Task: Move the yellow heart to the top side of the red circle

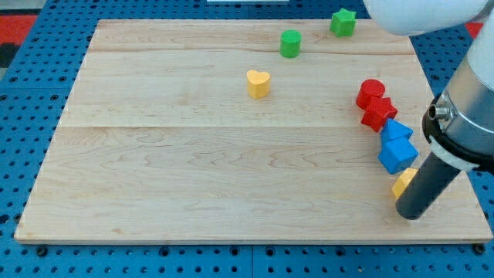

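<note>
My tip [410,215] rests on the wooden board [193,177] near its lower right corner, holding nothing, with a yellow block [402,184] of unclear shape touching its left side. Just above it sit two blue blocks [397,147], then a red star-like block [378,113] and the red circle [370,92] higher still. The yellow heart [258,83] lies far up and to the left of the tip, well apart from the red circle, with a green cylinder [290,43] and a green star [343,22] beyond.
</note>
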